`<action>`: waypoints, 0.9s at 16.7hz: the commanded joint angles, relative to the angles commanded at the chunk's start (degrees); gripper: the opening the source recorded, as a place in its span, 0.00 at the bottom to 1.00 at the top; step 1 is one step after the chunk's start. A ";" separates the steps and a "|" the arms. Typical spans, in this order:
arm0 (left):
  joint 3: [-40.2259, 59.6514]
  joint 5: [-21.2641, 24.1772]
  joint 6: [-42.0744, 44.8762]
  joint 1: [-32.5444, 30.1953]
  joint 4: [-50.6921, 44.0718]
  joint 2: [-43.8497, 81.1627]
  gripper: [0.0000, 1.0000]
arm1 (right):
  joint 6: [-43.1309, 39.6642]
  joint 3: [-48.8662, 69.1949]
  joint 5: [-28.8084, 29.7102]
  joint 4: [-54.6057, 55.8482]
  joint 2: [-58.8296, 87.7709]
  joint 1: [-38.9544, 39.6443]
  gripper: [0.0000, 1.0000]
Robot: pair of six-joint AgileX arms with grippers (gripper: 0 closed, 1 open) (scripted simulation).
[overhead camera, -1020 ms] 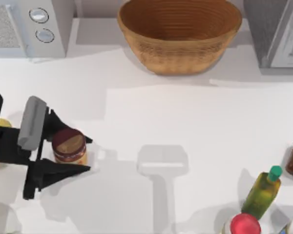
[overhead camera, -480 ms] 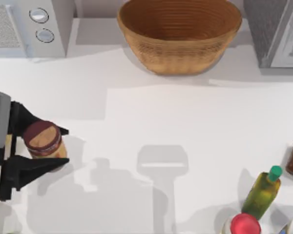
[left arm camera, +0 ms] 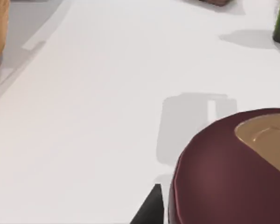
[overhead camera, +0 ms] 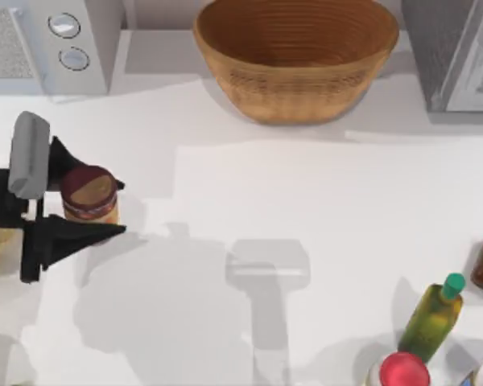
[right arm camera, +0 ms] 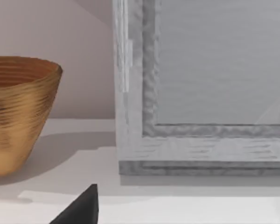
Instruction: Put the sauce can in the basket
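**Can carried farther from the near edge**

Since a moment ago the left gripper (overhead camera: 84, 207) has swung toward the far side at the worktop's (overhead camera: 306, 209) left, fingers clamped on the sauce can (overhead camera: 88, 195). Far off, centre, sits the basket (overhead camera: 296, 58).

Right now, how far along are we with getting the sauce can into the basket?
Done: the left pincer is shut on the sauce can at the table's left side, and the shadow offset beneath suggests it is lifted. In hand: the carry, with the can well short of the basket. Left: crossing to the basket at the table's back, getting over its rim and releasing. The basket looks empty.
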 joint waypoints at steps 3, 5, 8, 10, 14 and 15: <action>8.08 -8.30 -13.53 -4.04 9.29 3.69 0.00 | 0.00 0.00 0.00 0.00 0.00 0.00 1.00; 14.28 -14.41 -23.83 -7.43 15.77 6.33 0.00 | 0.00 0.00 0.00 0.00 0.00 0.00 1.00; 23.91 -23.86 -39.38 -13.27 24.80 10.40 0.00 | 0.00 0.00 0.00 0.00 0.00 0.00 1.00; 30.08 -29.99 -48.97 -17.26 29.88 13.05 0.00 | 0.00 0.00 0.00 0.00 0.00 0.00 1.00; 40.56 -40.21 -64.36 -24.12 36.73 17.75 0.00 | 0.00 0.00 0.00 0.00 0.00 0.00 1.00; 42.63 -42.15 -67.29 -25.44 37.75 18.71 0.00 | 0.00 0.00 0.00 0.00 0.00 0.00 1.00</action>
